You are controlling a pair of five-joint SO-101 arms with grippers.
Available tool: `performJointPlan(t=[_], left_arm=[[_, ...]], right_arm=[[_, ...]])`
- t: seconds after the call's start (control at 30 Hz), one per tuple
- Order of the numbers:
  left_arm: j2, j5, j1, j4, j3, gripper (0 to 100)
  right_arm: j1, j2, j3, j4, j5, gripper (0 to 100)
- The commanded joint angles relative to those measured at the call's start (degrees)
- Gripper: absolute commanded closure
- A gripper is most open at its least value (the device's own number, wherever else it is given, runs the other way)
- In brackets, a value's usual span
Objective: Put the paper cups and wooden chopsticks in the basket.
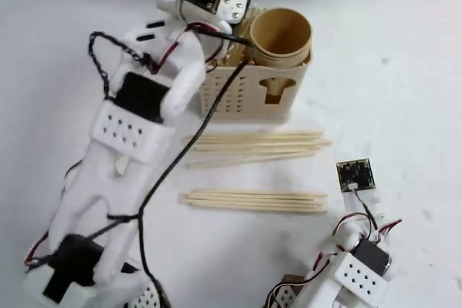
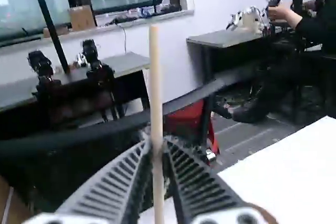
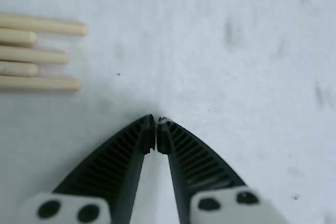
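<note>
Chopsticks [image 1: 253, 142] are the unfinished half of this job. At the left of the overhead picture, the left arm [image 1: 123, 149] runs from the lower left corner up to the top centre, ending over the basket [image 1: 245, 95]. Its wrist camera has the left claw [image 2: 156, 142] pinching a single chopstick [image 2: 154, 87], which stands straight up between the fingers. The basket sits upper centre, with the paper cups [image 1: 281, 34] already stacked in its right-hand part. Just below it on the table [image 1: 404, 91] lie two loose bundles, one near the basket and a second bundle [image 1: 253, 201] lower down. At the lower right is the right arm [image 1: 354, 268]. The right claw [image 3: 156, 124] is pressed together on nothing above bare table, with chopstick ends [image 3: 37, 51] at the upper left of its picture.

I'd worry about that long free length. Pinched at one spot, the stick could swivel or slip, or catch the basket rim or the cups on release and fall outside. A black cable [image 1: 216, 106] also drapes across the basket front and might snag.

The wrist camera gives the grip itself, which the overhead camera has behind the arm's body. The overhead gives the basket's place beneath the arm, while the wrist camera looks out into the room.
</note>
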Motion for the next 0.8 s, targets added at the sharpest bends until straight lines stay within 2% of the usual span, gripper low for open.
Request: performJointPlan(t=[0.0,0.1,0.27,0.5,0.6,0.77], left_arm=[[2.33,0.79,-1.27,-2.73,-2.02,98],[3.3,0.97,-2.15,-2.2,-1.93,98],[3.03,7.12,-4.62,-1.49,1.14,90],[1.63,7.47,-9.71,0.26,4.22,90],[-2.86,7.56,-12.7,5.01,4.84,90],[-12.35,7.21,-21.23,21.89,4.92,90]], right_arm=[[1.1,-0.31,-0.18,-0.92,0.7,97.4],[1.1,-0.31,-0.18,-0.92,0.7,97.4],[1.1,-0.31,-0.18,-0.92,0.7,97.4],[1.1,-0.31,-0.18,-0.92,0.7,97.4],[1.1,-0.31,-0.18,-0.92,0.7,97.4],[1.1,-0.31,-0.18,-0.92,0.7,97.4]])
